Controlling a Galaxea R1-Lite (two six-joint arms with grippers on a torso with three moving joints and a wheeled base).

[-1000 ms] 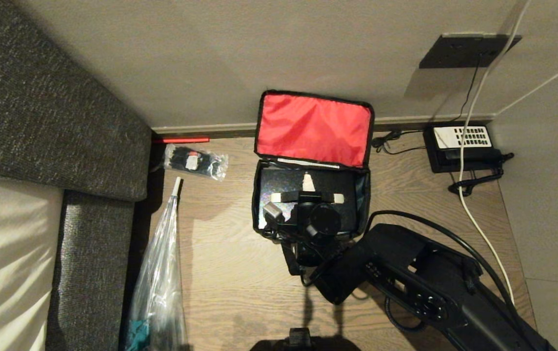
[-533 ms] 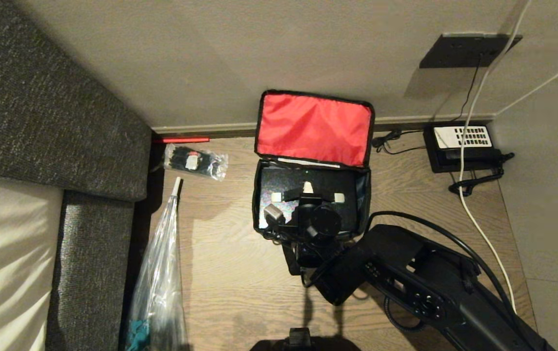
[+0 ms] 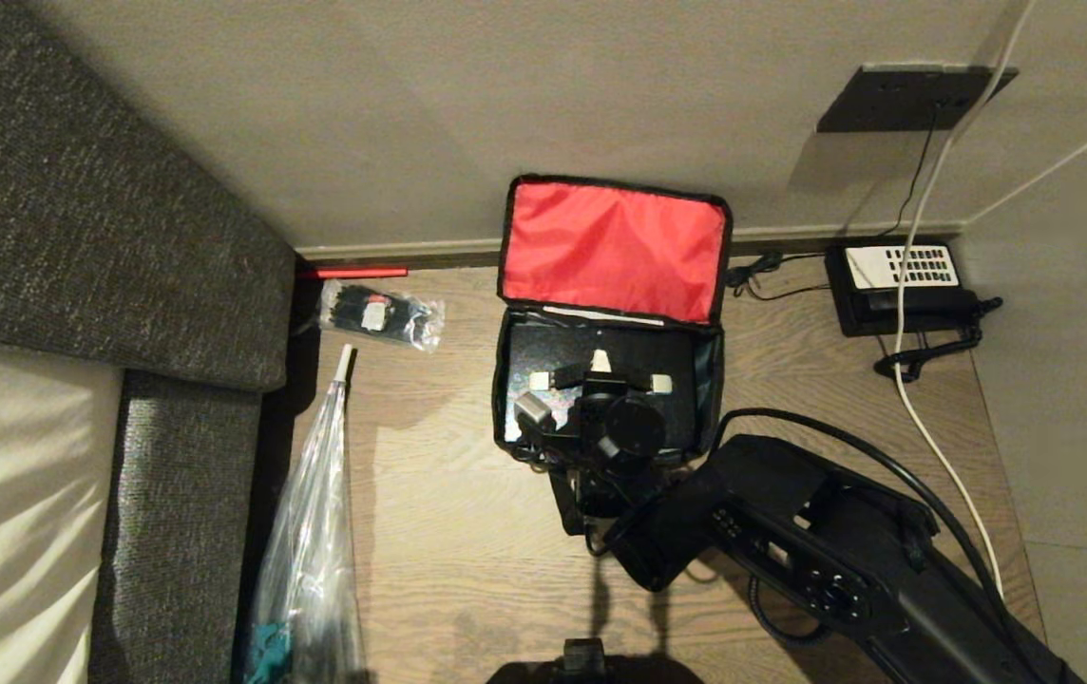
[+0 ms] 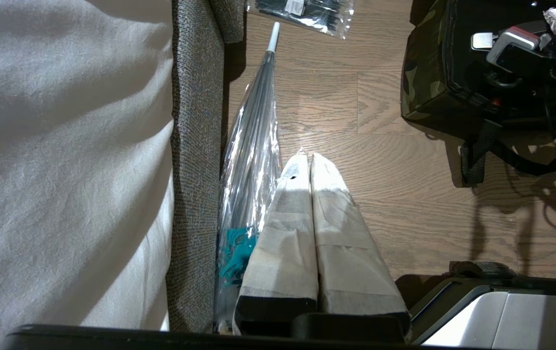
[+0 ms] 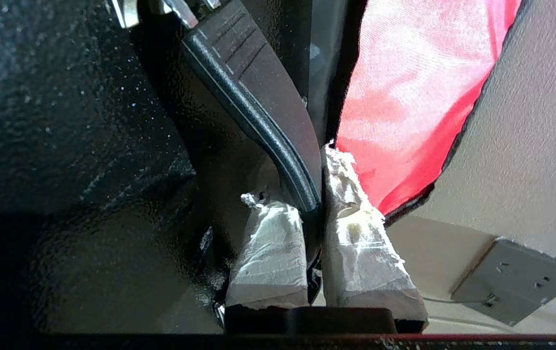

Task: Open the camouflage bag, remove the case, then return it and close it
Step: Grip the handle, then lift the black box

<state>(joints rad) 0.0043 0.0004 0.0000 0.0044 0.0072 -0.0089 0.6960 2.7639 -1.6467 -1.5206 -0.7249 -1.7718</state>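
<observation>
The camouflage bag [image 3: 709,372] stands open on the wooden floor, its red-lined lid [image 3: 612,249] leaning back against the wall. Inside it lies the case [image 3: 543,359], black and speckled. My right gripper [image 3: 602,375] reaches down into the bag and is shut on the case's black handle [image 5: 258,97]. In the right wrist view the taped fingers [image 5: 270,243] of the right gripper [image 5: 307,194] pinch the handle, with the case [image 5: 64,121] to one side and the red lining [image 5: 404,97] to the other. My left gripper [image 4: 307,158] hangs shut and empty over the floor, apart from the bag [image 4: 424,82].
A black telephone [image 3: 900,285] with a white cable [image 3: 914,399] sits by the wall on the right. A clear packet [image 3: 380,313], a red stick [image 3: 353,273] and a plastic-sleeved umbrella [image 3: 311,532] lie left of the bag, beside the grey sofa [image 3: 78,237].
My right gripper's fingers have closed onto the case's handle. The arm itself has stayed in place, and the left arm has not moved.
</observation>
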